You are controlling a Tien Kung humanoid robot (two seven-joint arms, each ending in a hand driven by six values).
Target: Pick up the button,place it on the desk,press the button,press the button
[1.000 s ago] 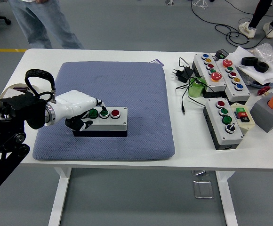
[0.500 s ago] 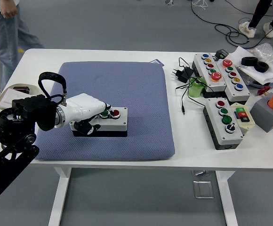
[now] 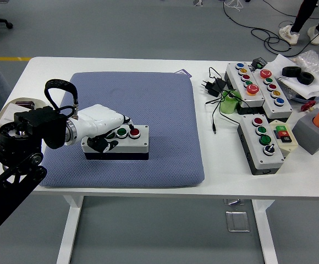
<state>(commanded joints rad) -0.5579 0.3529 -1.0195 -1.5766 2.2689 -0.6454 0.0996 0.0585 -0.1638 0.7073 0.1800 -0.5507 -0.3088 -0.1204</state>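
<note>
While the grey button box [image 3: 122, 144] lies on the blue mat [image 3: 148, 110], the left hand [image 3: 107, 129] reaches over its left end — a fingertip extended to the red button, not gripping; no lettering is readable.

Button box [image 3: 121, 142] on the pad [image 3: 148, 110] at table's [image 3: 121, 65] left, left hand [image 3: 102, 129] over its left end

A robotics test lab
Grey floor [image 3: 148, 33], loose cables [image 3: 269, 38], white table [image 3: 121, 65] crowded with control boxes [image 3: 256, 82]
</note>
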